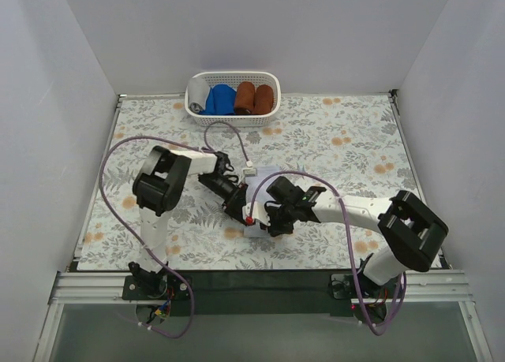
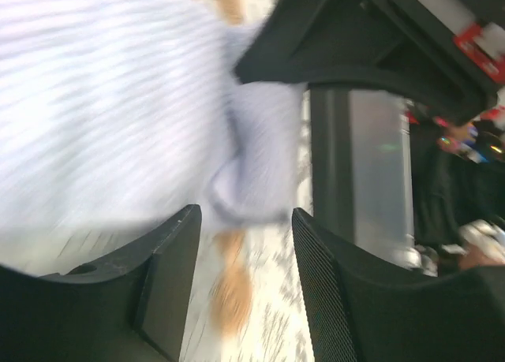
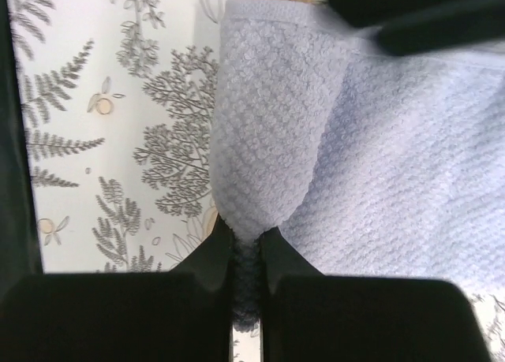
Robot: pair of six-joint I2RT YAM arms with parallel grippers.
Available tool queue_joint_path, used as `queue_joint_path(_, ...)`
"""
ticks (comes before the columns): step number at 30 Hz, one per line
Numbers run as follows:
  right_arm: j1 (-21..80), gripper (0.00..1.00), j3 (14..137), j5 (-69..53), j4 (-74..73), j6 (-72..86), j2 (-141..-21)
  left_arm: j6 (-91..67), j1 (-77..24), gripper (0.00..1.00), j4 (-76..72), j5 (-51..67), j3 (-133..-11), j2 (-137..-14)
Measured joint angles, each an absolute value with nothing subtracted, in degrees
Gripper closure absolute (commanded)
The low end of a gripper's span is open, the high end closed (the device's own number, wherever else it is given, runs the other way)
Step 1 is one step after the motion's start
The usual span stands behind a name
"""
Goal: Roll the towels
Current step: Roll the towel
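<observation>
Top external view shows both arms reaching inward over the floral-printed table cover (image 1: 339, 149), meeting at a pale blue-lavender waffle-weave cloth towel (image 1: 255, 231) that lies near the middle of the table, a little toward the near edge. The left gripper (image 1: 240, 212) comes in from the left and the right gripper (image 1: 272, 220) from the right, and the two are close together over the towel, hiding most of it.

At the far edge stands a white slatted plastic basket (image 1: 233, 75). It holds a mid-grey cloth towel (image 1: 198, 90) at its left end, then a bright blue cloth cylinder (image 1: 221, 100), then two rust-brown cloth cylinders (image 1: 254, 98) side by side.

Right wrist view shows the right gripper (image 3: 246, 255) with its black fingers (image 3: 209, 271) pressed nearly together, pinching the narrow end of a folded-over, partly rolled edge of the lavender towel (image 3: 268, 141). The flat rest of the towel spreads away to the right.

Left wrist view is heavily blurred. The left gripper (image 2: 246, 216) has its black fingers (image 2: 170, 275) spread apart, with a bunched fold of the lavender towel (image 2: 252, 157) just beyond the tips. Whether either finger touches the cloth cannot be told.
</observation>
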State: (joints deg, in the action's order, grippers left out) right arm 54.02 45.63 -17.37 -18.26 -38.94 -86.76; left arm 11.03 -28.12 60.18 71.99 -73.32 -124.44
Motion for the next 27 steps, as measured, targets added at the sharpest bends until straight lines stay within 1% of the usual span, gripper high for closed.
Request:
queue_joint_path(5, 52.86, 0.99, 49.95, -24.27, -24.01, -38.13, -91.02, 11.0, -16.4, 0.52, 53.93, 65.39, -67.02, -113.62)
queue_joint_path(8, 51.31, 0.99, 53.32, -29.82, -27.2, -36.42, -94.98, 10.81, -9.02, 0.52, 50.3, 61.87, -61.63, -104.73)
queue_joint_path(9, 50.7, 0.99, 54.08, -31.59, -27.88, -35.97, -96.09, 10.68, -7.31, 0.51, 49.3, 60.4, -59.59, -101.06)
queue_joint_path(10, 50.15, 0.99, 54.68, -32.97, -28.42, -35.59, -96.97, 10.66, -6.07, 0.47, 47.97, 58.74, -57.21, -96.77)
queue_joint_path(12, 48.66, 0.99, 55.96, -36.53, -29.89, -34.92, -99.22, 10.72, -5.87, 0.42, 45.17, 55.27, -52.16, -86.26)
queue_joint_path(15, 45.91, 0.99, 59.27, -42.87, -33.63, -34.5, -104.12, 10.94, -10.28, 0.39, 40.8, 50.65, -46.35, -70.19)
queue_joint_path(17, 44.07, 0.99, 62.26, -47.29, -37.15, -34.52, -108.36, 11.55, -17.26, 0.36, 36.69, 46.57, -42.48, -61.19)
queue_joint_path(19, 42.44, 0.99, 64.86, -51.72, -40.6, -34.59, -112.53, 12.6, -25.69, 0.36, 32.97, 41.58, -38.26, -55.68)
queue_joint_path(22, 41.08, 0.99, 67.42, -56.38, -44.8, -35.0, -117.12, 14.57, -35.86, 0.32, 29.12, 35.42, -33.17, -54.13)
queue_joint_path(23, 40.82, 0.99, 68.12, -57.56, -46.15, -35.2, -118.41, 15.07, -38.57, 0.29, 28.01, 33.08, -32.1, -55.13)
queue_joint_path(27, 40.21, 0.99, 70.37, -61.25, -50.72, -36.36, -122.61, 16.84, -47.18, 0.28, 23.22, 25.76, -30.44, -59.61)
